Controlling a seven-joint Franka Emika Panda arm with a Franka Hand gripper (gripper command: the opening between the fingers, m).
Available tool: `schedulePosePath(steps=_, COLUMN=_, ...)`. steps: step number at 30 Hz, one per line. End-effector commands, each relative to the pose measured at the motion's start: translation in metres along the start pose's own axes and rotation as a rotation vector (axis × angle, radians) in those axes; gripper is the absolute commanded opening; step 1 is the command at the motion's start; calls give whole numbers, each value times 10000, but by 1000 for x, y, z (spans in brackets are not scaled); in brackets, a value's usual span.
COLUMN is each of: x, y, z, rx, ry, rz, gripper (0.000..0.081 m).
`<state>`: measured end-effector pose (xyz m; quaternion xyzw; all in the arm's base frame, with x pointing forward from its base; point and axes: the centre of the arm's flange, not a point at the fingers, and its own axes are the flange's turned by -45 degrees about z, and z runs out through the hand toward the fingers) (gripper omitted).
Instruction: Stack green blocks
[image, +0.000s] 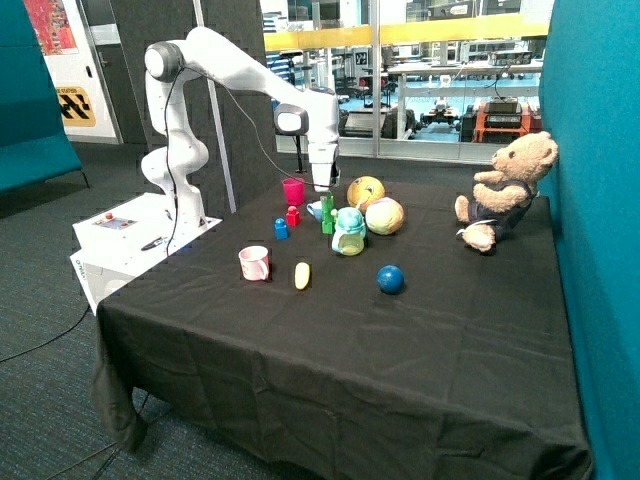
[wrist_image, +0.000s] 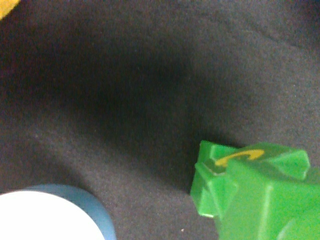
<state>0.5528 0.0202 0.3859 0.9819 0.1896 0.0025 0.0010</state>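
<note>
The green blocks (image: 327, 216) stand as one upright green column on the black cloth, between the red brick (image: 292, 215) and a teal jar (image: 349, 232). I cannot tell how many bricks are in the column. My gripper (image: 323, 185) hangs just above the column's top, apart from it or barely touching. In the wrist view the green blocks (wrist_image: 252, 192) show from above near a corner, with a yellow mark on one face. The gripper itself does not show in the wrist view.
A blue brick (image: 281, 229) sits beside the red one, a dark pink cup (image: 293, 191) behind them. A light blue cup (image: 316, 209) (wrist_image: 50, 215) is close to the column. Two round toys (image: 375, 205), a pale pink mug (image: 255, 262), a yellow piece (image: 302, 275), a blue ball (image: 390, 279) and a teddy bear (image: 505, 190) lie around.
</note>
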Motion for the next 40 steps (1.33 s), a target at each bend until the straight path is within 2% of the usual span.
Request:
schedulePosePath(steps=1, x=-5, y=2, z=-9, rx=29, ry=-45, rz=9, gripper=808)
schedulePosePath(steps=11, x=-33, y=16, z=-15, rx=28, ry=-46, rz=429, gripper=808)
schedulePosePath(steps=20, x=-54, y=29, z=-11, rx=27, ry=-46, rz=568, gripper=808)
schedulePosePath(steps=32, x=-60, y=35, z=-8, rx=27, ry=-46, rz=572, gripper=808)
schedulePosePath(steps=40, x=-52, y=25, z=-2, rx=28, ry=-45, rz=237, gripper=808)
